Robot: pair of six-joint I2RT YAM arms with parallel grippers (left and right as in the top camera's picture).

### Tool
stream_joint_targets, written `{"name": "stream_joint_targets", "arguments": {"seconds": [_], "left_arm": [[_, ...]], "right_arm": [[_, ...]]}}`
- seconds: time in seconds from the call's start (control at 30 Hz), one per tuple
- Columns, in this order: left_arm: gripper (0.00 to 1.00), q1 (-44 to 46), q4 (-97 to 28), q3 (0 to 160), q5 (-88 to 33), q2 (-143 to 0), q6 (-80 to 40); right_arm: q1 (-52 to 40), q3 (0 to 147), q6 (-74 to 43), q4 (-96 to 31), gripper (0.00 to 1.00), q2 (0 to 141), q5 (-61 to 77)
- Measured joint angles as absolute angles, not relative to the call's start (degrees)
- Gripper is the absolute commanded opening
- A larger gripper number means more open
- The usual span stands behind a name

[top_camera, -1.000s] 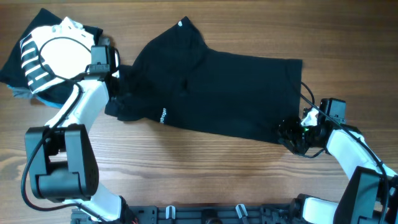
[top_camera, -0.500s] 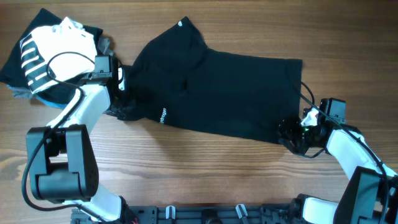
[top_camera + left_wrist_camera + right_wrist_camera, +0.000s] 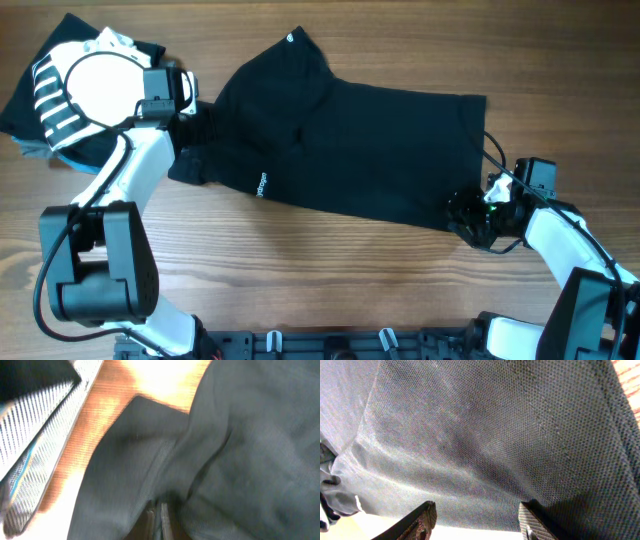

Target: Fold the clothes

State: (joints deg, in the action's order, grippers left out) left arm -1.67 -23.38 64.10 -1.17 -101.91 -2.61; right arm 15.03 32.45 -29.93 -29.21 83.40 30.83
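**Overhead view.** A black shirt lies spread across the middle of a wooden tabletop, running from upper left to lower right. A small white printed mark sits near its lower left edge, and a tiny white tag sits at its top point. The left end effector is at the shirt's left edge. The right end effector is at the lower right corner. A white top with black stripes lies on darker pieces in the upper left corner of the tabletop, just beside the left arm.

**Left wrist view.** The left end effector appears at the bottom edge, its fingers nearly together and pinching a gathered fold of the shirt. Creases in the cloth run down to that point. Bare tabletop shows at upper left, with pale, finely striped cloth along the left side.

**Right wrist view.** The shirt fills nearly the whole frame. The right end effector has its fingers spread wide apart, clamping nothing, with the cloth's edge lying across the gap between them. A sliver of tabletop shows at upper right.
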Motion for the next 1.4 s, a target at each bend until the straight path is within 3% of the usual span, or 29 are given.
{"name": "stream_joint_targets", "arguments": {"seconds": [0.1,0.2,0.4,0.43,0.53,0.6,0.7,0.77,0.9,0.97,1.03,1.2,1.3,1.4], "left_arm": [[0.43,-1.7,-30.2,64.3,-1.1,-101.9,-2.2],[0.58,-1.7,-38.4,64.5,-0.9,-101.9,-2.2],[0.62,-1.9,-42.5,64.5,-0.7,-101.9,-2.2],[0.59,-1.9,-41.9,64.4,-0.7,-101.9,-2.2],[0.36,-2.0,-38.9,62.7,-0.8,-101.9,-2.6],[0.05,-2.0,-39.0,61.6,-0.8,-101.9,-2.5],[0.04,-2.2,-39.6,61.3,-0.7,-101.9,-3.4],[0.04,-3.1,-39.9,61.3,-0.1,-101.9,-4.3],[0.04,-7.2,-44.1,61.3,0.9,-101.9,-7.6],[0.09,-9.0,-47.3,61.2,1.0,-101.8,-8.6],[0.23,-9.8,-49.7,61.1,1.0,-101.0,-9.4],[0.38,-9.7,-53.5,61.0,1.7,-95.1,-10.6],[0.6,-9.3,-54.6,61.0,0.5,-88.9,-11.0],[0.63,-8.6,-51.6,61.9,-4.7,-82.7,-10.9]], "right_arm": [[15.0,32.4,-29.9,-29.2,0.59,83.4,30.8],[15.0,32.5,-29.9,-29.2,0.59,83.4,30.8],[15.0,32.5,-29.9,-29.2,0.59,83.4,30.8],[15.0,32.5,-29.9,-29.2,0.59,83.4,30.8],[15.0,32.5,-29.9,-29.2,0.59,83.4,30.8],[15.0,32.5,-29.9,-29.2,0.59,83.4,30.8],[15.0,32.5,-30.0,-29.2,0.58,83.4,30.8],[15.0,32.5,-30.0,-29.4,0.35,83.4,30.7],[15.2,33.2,-29.8,-32.4,0.52,83.7,28.0],[15.1,34.4,-29.4,-34.8,0.56,83.7,26.9],[15.2,35.8,-29.3,-38.1,0.58,83.7,23.9],[15.5,43.0,-29.1,-46.4,0.66,81.7,17.5],[15.5,48.8,-28.3,-49.1,0.73,79.0,16.1],[15.5,52.9,-25.8,-47.5,0.76,77.2,16.7]]}}
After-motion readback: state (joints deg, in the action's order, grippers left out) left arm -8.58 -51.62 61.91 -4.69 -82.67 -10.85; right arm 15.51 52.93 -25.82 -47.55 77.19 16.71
